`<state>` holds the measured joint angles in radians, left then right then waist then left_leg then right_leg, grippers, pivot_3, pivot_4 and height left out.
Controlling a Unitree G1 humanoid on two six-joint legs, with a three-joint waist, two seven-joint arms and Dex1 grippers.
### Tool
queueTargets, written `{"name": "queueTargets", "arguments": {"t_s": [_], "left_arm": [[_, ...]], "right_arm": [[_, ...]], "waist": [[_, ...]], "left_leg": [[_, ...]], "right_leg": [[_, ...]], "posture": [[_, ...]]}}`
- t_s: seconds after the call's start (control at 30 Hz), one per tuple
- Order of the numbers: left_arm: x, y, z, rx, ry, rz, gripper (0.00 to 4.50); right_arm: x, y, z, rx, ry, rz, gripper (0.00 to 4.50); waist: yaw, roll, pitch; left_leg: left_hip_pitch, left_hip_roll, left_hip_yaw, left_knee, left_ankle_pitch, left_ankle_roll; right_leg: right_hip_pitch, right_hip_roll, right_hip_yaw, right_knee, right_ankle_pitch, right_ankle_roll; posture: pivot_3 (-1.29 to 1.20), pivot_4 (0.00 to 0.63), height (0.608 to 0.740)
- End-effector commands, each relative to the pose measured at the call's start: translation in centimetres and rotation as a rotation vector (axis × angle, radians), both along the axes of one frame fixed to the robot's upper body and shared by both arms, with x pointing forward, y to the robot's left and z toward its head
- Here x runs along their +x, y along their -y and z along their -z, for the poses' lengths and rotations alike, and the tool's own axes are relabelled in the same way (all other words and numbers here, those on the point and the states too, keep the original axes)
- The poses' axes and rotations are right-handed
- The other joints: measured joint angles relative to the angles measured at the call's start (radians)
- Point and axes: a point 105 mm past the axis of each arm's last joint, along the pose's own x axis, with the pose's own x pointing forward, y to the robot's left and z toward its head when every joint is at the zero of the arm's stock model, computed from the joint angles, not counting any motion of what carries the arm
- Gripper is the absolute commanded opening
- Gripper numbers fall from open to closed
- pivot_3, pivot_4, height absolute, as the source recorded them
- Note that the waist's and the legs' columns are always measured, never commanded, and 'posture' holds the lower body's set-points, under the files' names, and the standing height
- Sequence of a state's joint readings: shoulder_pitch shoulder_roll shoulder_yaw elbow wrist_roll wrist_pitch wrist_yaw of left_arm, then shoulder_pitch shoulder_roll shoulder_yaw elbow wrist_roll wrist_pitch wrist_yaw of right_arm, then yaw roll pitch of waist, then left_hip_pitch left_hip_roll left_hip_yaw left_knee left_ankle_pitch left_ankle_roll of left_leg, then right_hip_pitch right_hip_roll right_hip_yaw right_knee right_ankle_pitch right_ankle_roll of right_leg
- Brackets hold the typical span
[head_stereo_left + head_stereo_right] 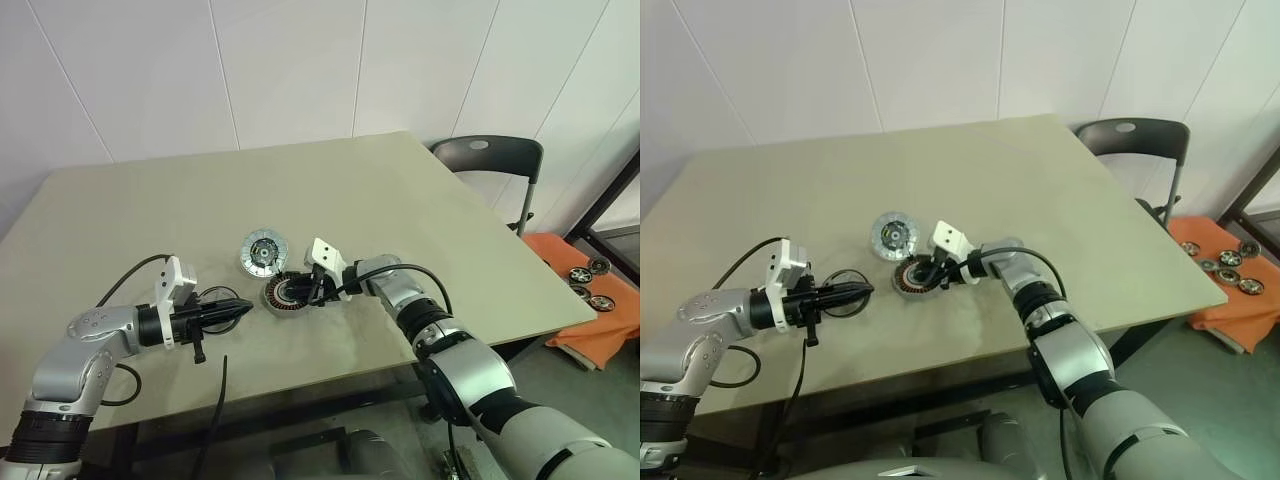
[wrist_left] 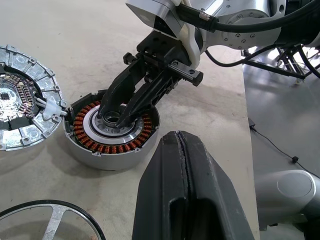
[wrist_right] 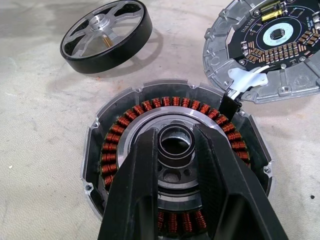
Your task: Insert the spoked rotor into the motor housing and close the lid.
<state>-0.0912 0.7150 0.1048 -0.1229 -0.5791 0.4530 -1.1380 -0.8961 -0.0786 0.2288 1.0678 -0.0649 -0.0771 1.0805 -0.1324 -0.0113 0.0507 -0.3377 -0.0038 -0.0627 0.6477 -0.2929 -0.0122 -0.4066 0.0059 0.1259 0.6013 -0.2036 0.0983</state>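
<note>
Table (image 1: 420, 190): beige top, carrying three motor parts near its front middle.

Motor housing (image 3: 175, 165): round, shallow, silvery shell with a ring of copper-brown windings around a silver centre and a dark central collar. It sits flat on the table, open side up, with no rotor in it.

Lid (image 3: 272, 47): round silver-grey disc lying just beyond the housing and a little to its left, its inner face up and showing a dark circuit board. Its edge is just beside the housing rim, and a small metal tab and wires bridge the two.

Spoked rotor (image 3: 106, 34): black-rimmed wheel with pale spokes and a small hub, lying flat on the table left of the housing, apart from it and partly hidden behind the left gripper's fingers.

Right gripper (image 3: 175, 145): reaches in from the right, angled down over the housing. Its two black fingers (image 2: 145, 95) are partly spread, one on each side of the central collar, tips down inside the silver centre. I cannot tell whether they press the collar firmly.

Left gripper (image 1: 240, 313): hovers low over the table left of the housing, pointing right toward it. Its fingers are pressed together with nothing between them.

Folding chair (image 1: 490, 160): dark, at the far right corner of the table.

Orange cloth (image 1: 590, 290): off the table to the right, carrying several more small round parts.
</note>
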Motion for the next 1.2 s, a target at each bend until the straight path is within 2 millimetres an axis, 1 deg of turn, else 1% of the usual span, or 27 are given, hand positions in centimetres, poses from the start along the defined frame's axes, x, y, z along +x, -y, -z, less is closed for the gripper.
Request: {"name": "queueTargets", "arguments": {"t_s": [0.03,0.13,0.4,0.47,0.67,0.77,0.83,0.87,0.9,0.97,1.07,1.13,1.2], "left_arm": [[0.1,0.3,-1.1,-0.007,0.045,0.013,0.00],[0.1,0.2,-1.1,-0.008,0.045,0.012,0.00],[0.1,0.1,-1.1,-0.008,0.042,0.006,0.00],[0.1,0.1,-1.1,-0.009,0.042,0.005,0.00],[0.2,0.1,-1.1,-0.011,0.043,0.007,0.00],[0.3,0.2,-1.0,-0.012,0.042,0.009,0.00],[0.3,0.1,-1.0,-0.012,0.042,0.008,0.00],[0.3,0.1,-1.0,-0.012,0.042,0.008,0.00],[0.3,0.1,-1.0,-0.012,0.042,0.008,0.00],[0.3,0.1,-1.0,-0.013,0.041,0.009,0.00],[0.4,0.1,-1.0,-0.013,0.043,0.010,0.00],[0.5,0.1,-1.1,-0.013,0.047,0.010,0.00],[0.5,0.1,-1.1,-0.012,0.049,0.009,0.00]], "right_arm": [[0.3,0.0,0.1,-0.026,0.031,0.012,1.43],[0.4,0.1,0.3,-0.033,0.016,0.025,2.34],[0.6,0.4,0.0,-0.030,0.026,0.027,2.34],[0.6,0.4,-0.6,-0.005,0.021,0.018,2.34],[0.8,0.1,-3.9,0.148,-0.048,-0.019,2.34],[1.3,0.1,-6.2,0.247,-0.068,-0.011,2.34],[1.6,0.1,-7.0,0.273,-0.066,0.003,2.34],[1.6,0.2,-7.2,0.273,-0.060,0.005,1.97],[1.6,0.2,-7.0,0.265,-0.055,0.003,1.80],[1.3,0.3,-6.4,0.236,-0.053,-0.009,1.15],[0.8,0.1,-4.9,0.164,-0.033,-0.029,0.05],[0.6,-0.2,-3.6,0.111,-0.013,-0.025,0.05],[0.4,-0.4,-3.1,0.095,-0.010,-0.029,0.05]], "waist": [[0.000,0.000,0.000],[0.000,0.000,0.000],[0.000,0.000,0.000],[0.000,0.000,0.000],[0.001,0.000,0.000],[0.001,0.001,0.000],[0.001,0.001,0.000],[0.001,0.001,0.000],[0.001,0.001,0.000],[0.001,0.001,0.000],[0.001,0.001,0.000],[0.001,0.001,0.000],[0.001,0.001,0.000]], "left_leg": [[0.000,0.000,0.000,0.000,0.000,0.000],[0.000,0.000,0.000,0.000,0.000,0.000],[0.000,0.000,0.000,0.000,0.000,0.000],[0.000,0.000,0.000,0.000,0.000,0.000],[-0.001,0.000,0.000,0.000,0.000,0.000],[-0.001,0.000,0.000,0.000,0.000,0.000],[-0.001,0.000,0.000,0.000,0.000,0.000],[-0.001,0.000,0.000,0.000,0.000,0.000],[-0.001,0.000,0.000,0.000,0.000,0.000],[-0.001,0.000,0.000,0.000,0.000,0.000],[-0.001,0.000,0.000,0.000,0.000,0.000],[-0.001,0.000,0.000,-0.001,0.000,0.000],[-0.002,0.000,0.000,-0.001,0.000,0.000]], "right_leg": [[0.000,0.000,0.000,0.000,0.000,0.000],[0.000,0.000,0.000,0.000,0.000,0.000],[0.000,0.000,0.000,0.000,0.000,0.000],[0.000,0.000,0.000,0.000,0.000,0.000],[0.000,0.000,0.000,-0.001,0.000,0.000],[-0.001,0.000,0.000,-0.001,0.000,0.000],[-0.001,0.000,0.000,0.000,0.000,0.000],[-0.001,0.000,0.000,0.000,0.000,0.000],[-0.001,0.000,0.000,0.000,0.000,0.000],[-0.001,0.000,0.000,0.000,0.000,0.000],[-0.001,0.000,0.000,-0.001,0.000,0.000],[-0.001,0.000,0.000,-0.001,0.000,0.000],[-0.001,0.000,0.000,-0.001,0.000,0.000]], "posture": [[0.00,0.000,0.740],[0.00,0.000,0.740],[0.00,0.000,0.740],[0.00,0.000,0.740],[0.00,0.000,0.740],[0.00,0.000,0.740],[0.00,0.000,0.740],[0.00,0.000,0.740],[0.00,0.000,0.740],[0.00,0.000,0.740],[0.00,0.000,0.740],[0.00,0.000,0.740],[0.00,0.000,0.740]]}}
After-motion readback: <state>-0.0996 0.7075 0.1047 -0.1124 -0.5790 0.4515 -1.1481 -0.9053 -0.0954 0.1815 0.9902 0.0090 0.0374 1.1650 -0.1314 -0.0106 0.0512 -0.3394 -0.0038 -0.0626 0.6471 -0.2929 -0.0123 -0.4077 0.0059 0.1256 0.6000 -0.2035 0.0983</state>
